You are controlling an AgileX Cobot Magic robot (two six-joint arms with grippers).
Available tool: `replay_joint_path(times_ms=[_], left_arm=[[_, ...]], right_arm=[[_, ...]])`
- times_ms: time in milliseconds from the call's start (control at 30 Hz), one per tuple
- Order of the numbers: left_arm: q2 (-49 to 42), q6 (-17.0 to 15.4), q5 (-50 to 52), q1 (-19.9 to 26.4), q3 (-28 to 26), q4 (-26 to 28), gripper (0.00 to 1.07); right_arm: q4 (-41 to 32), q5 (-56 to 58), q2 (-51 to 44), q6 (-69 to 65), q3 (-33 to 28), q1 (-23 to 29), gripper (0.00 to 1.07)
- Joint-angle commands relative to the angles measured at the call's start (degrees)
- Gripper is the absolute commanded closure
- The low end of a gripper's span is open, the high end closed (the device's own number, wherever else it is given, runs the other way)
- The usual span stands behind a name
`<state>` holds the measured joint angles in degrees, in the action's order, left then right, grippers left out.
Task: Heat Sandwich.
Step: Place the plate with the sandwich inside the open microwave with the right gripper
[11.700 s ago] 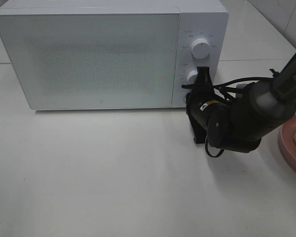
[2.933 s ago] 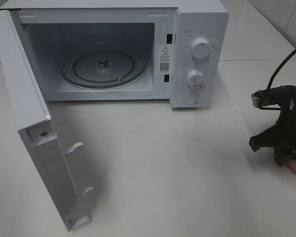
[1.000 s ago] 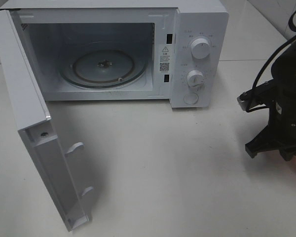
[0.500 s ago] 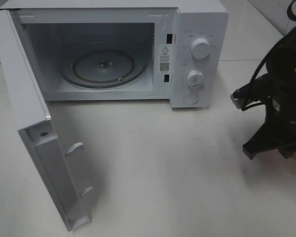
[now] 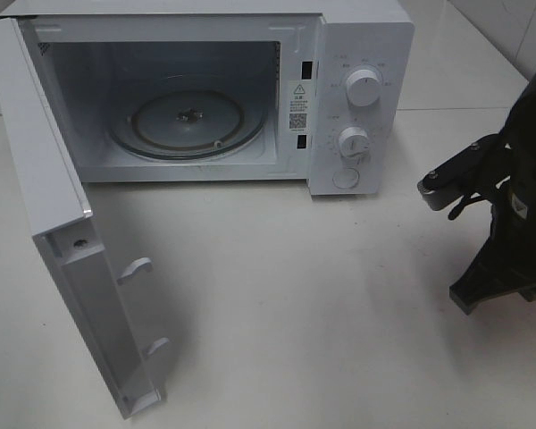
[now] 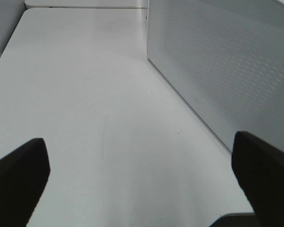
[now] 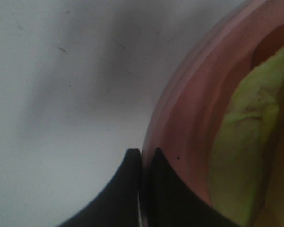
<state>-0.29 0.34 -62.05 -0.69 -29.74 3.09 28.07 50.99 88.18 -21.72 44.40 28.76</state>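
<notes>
The sandwich [image 7: 241,142] lies on its round pink plate [image 7: 189,109]; I see pale yellow filling and a brown crust edge in the right wrist view only. My right gripper [image 7: 143,189] is shut on the plate's rim, one finger on each side of it. In the high view the black right arm [image 5: 509,223] at the right edge hides plate and sandwich. The white microwave [image 5: 362,54] stands open at the back, its glass turntable [image 5: 186,121] bare. My left gripper [image 6: 142,184] is open and empty, low over the table beside the door's outer face.
The microwave door [image 5: 71,241] is swung out to the left and reaches nearly to the table's front edge. Its control panel with two knobs [image 5: 364,89] is on the right. The white table [image 5: 304,295] lies between the microwave and the right arm.
The right arm has risen toward the camera and shifted slightly right at the table's right edge. The microwave and its open door have not moved.
</notes>
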Motion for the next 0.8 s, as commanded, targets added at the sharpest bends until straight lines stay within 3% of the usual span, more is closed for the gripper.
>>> replay_joint_path(times_ms=[33,800], left_arm=[[-0.92,0.06,0.74,0.06,0.17,0.17,0.07],[-0.92,0.06,0.74,0.06,0.17,0.17,0.07]], right_arm=[[0.23,1.20,-2.18,-0.11,-0.86,1.72,1.07],[-2.64,1.03,-6.25,4.41,-1.60,17.36,1.07]])
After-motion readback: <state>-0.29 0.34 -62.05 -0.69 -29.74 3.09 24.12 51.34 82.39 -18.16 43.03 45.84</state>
